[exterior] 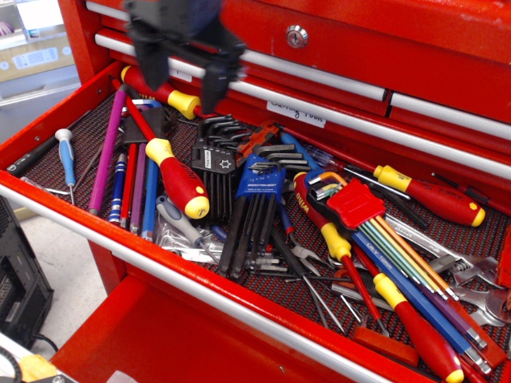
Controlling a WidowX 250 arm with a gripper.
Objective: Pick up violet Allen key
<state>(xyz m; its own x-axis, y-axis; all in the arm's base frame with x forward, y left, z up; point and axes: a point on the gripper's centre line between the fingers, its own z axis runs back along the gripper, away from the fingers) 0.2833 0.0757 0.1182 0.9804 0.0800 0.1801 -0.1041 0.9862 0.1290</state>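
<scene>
Violet Allen key [106, 152]: lay at the left of the open drawer, a long magenta-violet rod running from the back corner toward the front rail, tilted slightly leftward at its near end; nothing held it.
Claw [179, 81]: black, motion-blurred, hung above the drawer's back left area, over the upper screwdriver; two fingers pointed down and stood well apart, with nothing between them.
Drawer [48, 203]: red, pulled out, lined with dark mesh matting and crowded with tools.
Neighbours on the right of the key: a thin red rod [128, 182], a duller purple rod [138, 187] and a blue rod [151, 198], lying roughly parallel just beside it.
Small blue-handled screwdriver [67, 159]: lay left of the key, apart from it.
Upper screwdriver [160, 90]: red handle with yellow collar, at the back of the drawer, its handle end near the key's far tip.
Second red-and-yellow screwdriver [177, 179]: lay diagonally, right of the rods.
Black hex key sets [239, 179]: fanned out at the drawer's middle, one in a blue holder.
Rainbow key set [359, 206]: in a red holder, right of centre, well apart from the violet key.
Cabinet above: closed red drawers with handwritten labels and a key lock [296, 36].
</scene>
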